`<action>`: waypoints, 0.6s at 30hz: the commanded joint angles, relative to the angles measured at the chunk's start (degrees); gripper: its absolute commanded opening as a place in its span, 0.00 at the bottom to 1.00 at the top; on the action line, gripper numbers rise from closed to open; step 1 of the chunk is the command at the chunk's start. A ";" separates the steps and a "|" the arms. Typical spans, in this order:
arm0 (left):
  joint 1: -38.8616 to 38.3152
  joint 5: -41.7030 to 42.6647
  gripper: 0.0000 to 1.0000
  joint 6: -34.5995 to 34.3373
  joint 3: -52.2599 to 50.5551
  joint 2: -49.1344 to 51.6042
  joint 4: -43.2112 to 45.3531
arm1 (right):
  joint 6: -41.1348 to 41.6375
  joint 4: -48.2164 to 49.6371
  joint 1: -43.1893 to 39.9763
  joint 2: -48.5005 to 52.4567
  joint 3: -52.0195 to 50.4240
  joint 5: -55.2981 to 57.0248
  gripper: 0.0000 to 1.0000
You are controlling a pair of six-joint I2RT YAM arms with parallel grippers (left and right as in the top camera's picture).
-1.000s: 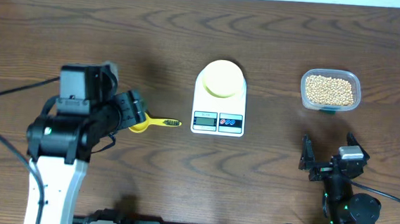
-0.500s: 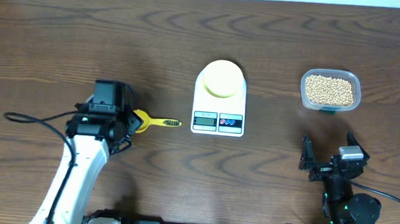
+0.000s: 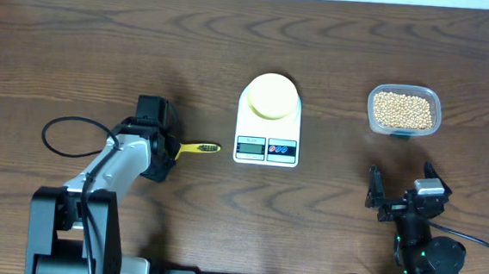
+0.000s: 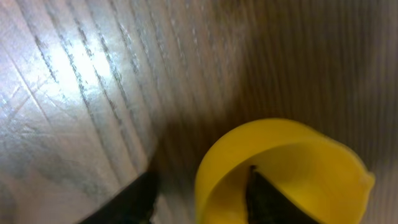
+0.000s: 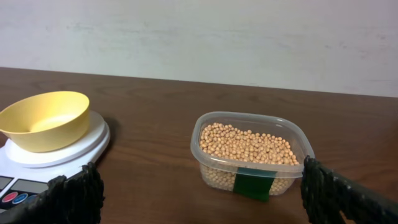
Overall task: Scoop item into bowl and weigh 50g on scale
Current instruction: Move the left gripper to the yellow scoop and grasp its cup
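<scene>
**Left arm down on the scoop**

Since a second ago the left gripper (image 3: 167, 149) has come down over the cup of the scoop (image 3: 199, 148); nothing else has shifted.

Overhead: one scoop, one scale (image 3: 266, 147), one bowl (image 3: 271, 96) on its platform, and one tub (image 3: 437, 116) of beans (image 3: 403, 109) too many to count. The scoop's handle lies left-right, its tip toward the scale. The gripper hides its cup.

Left wrist: two fingers (image 4: 134, 200) stand part-way apart astride the cup's wall, with a gap outside it. The view is blurred.

Right wrist: the right gripper (image 5: 211, 194), spread wide and holding nothing, faces the tub and bowl. The scale is cut off.
</scene>
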 commanded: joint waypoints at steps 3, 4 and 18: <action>0.17 0.39 0.24 -4.09 -0.74 3.52 2.75 | -0.68 -0.26 0.04 -0.20 -0.07 0.63 0.99; 0.17 0.39 0.19 -4.04 -0.74 3.32 3.04 | -0.68 -0.26 0.04 -0.20 -0.07 0.63 0.99; 0.35 0.39 0.08 17.14 0.37 -18.60 -6.27 | -0.68 -0.26 0.04 -0.20 -0.07 0.63 0.99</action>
